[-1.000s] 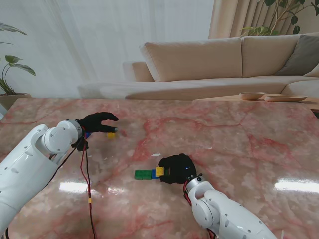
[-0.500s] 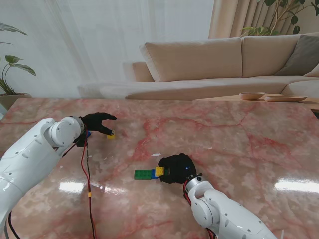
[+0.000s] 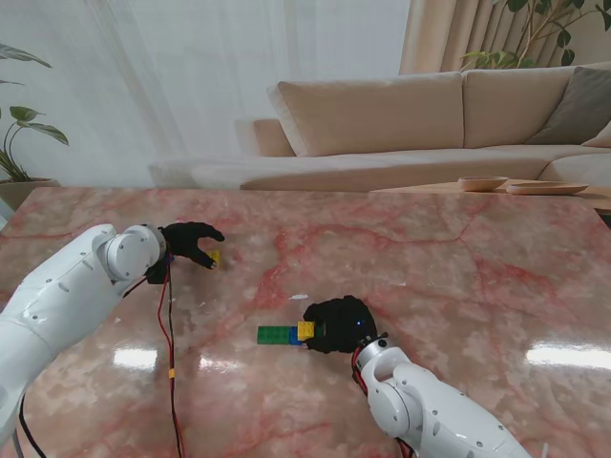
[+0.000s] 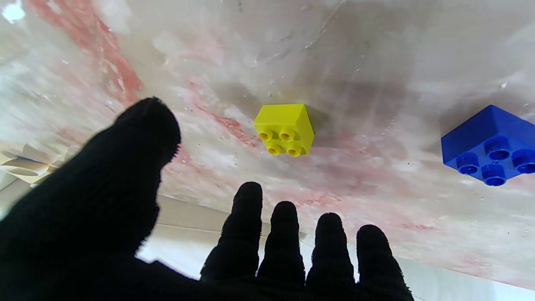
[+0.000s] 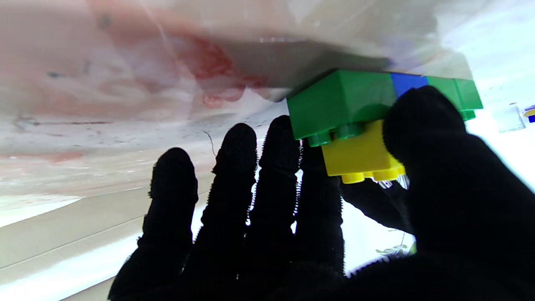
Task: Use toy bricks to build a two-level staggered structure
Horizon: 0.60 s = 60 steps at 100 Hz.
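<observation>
At the left of the stand view, a loose yellow brick (image 3: 215,256) lies on the marble surface (image 3: 458,258), just beyond the left robot hand (image 3: 188,242), whose fingers (image 4: 246,225) are spread wide and hold nothing; a blue brick (image 4: 491,144) sits beside it. Low in the frame's centre, the green row (image 3: 275,334) carries a second yellow brick (image 3: 306,329), gripped by the right robot hand (image 3: 336,324). The bricks are judged light, rigid and slick-sided; hold is best taken across two opposite flat sides.
</observation>
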{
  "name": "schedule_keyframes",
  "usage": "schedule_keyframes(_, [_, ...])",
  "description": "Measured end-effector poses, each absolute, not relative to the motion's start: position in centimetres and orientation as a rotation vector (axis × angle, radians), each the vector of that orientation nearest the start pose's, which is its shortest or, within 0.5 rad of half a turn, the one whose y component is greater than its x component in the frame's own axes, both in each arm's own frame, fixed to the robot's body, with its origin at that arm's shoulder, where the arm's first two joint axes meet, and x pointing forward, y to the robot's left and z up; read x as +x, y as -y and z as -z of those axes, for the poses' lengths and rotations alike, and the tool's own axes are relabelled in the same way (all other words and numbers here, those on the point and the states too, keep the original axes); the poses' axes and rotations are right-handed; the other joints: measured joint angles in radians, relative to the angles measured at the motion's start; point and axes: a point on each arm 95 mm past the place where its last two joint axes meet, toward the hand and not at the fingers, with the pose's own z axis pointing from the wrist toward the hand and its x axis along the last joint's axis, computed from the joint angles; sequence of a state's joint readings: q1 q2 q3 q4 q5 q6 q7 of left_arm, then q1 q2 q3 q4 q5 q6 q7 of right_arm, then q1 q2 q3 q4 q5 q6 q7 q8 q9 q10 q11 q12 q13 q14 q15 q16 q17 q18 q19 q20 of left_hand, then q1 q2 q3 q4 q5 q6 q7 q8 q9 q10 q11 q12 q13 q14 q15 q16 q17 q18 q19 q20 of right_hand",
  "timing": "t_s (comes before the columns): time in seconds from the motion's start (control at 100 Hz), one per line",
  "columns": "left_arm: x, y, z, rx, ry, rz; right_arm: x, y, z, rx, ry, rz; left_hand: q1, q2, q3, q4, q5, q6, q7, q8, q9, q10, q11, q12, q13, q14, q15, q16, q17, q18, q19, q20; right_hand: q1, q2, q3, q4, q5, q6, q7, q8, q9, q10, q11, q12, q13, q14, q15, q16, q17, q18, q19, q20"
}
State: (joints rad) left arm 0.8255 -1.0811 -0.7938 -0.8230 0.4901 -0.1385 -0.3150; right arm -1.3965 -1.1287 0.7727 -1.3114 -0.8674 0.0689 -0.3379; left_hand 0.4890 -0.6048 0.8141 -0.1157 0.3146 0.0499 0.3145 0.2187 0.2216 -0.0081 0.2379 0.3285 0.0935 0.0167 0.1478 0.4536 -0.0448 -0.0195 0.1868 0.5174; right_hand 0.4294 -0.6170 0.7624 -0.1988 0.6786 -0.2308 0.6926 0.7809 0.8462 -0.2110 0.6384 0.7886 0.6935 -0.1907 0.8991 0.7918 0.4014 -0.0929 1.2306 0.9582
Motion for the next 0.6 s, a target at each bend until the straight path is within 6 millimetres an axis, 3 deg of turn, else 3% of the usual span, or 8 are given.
schedule_keyframes(0.32, [56.4, -6.8, 33.7, -1.581, -1.741, 1.197, 37.9, -8.1, 40.9, 1.191, -1.570, -1.591, 0.000, -0.008, 0.000, -0.008, -0.022, 0.030, -0.071, -0.028, 0.000, 0.005, -0.001, 0.009, 0.000, 0.005, 0.000, 0.011, 0.000, 0.000, -0.024, 0.009, 0.000, 0.000, 0.000, 0.000, 0.002, 0.000, 0.000, -0.003, 0.010, 0.000, 0.000, 0.000, 0.001, 0.000, 0.000, 0.000, 0.000, 0.000, 0.000, 0.000])
schedule_keyframes(0.38, [56.5, -6.9, 34.0, -1.581, -1.750, 1.179, 37.9, -8.1, 40.9, 1.192, -1.572, -1.591, 0.000, -0.008, 0.000, -0.008, -0.022, 0.052, -0.094, -0.038, -0.001, 0.025, -0.011, 0.009, -0.005, 0.007, -0.001, 0.012, 0.000, 0.000, -0.033, 0.009, 0.000, 0.000, 0.000, 0.000, 0.002, 0.000, 0.000, -0.003, 0.010, 0.000, 0.000, 0.000, 0.001, 0.000, 0.000, 0.000, 0.000, 0.000, 0.000, 0.000])
schedule_keyframes(0.6, [56.8, -6.7, 34.6, -1.569, -1.773, 1.141, 37.8, -8.0, 40.8, 1.199, -1.578, -1.591, 0.000, -0.008, 0.000, -0.008, -0.020, 0.065, -0.038, -0.019, -0.011, 0.036, -0.015, 0.034, -0.011, 0.008, -0.014, 0.026, 0.000, 0.001, -0.036, -0.004, 0.000, 0.000, 0.000, 0.000, 0.002, -0.001, 0.001, -0.004, 0.010, 0.000, 0.000, 0.000, 0.001, 0.000, 0.000, 0.000, 0.000, 0.001, 0.000, 0.000])
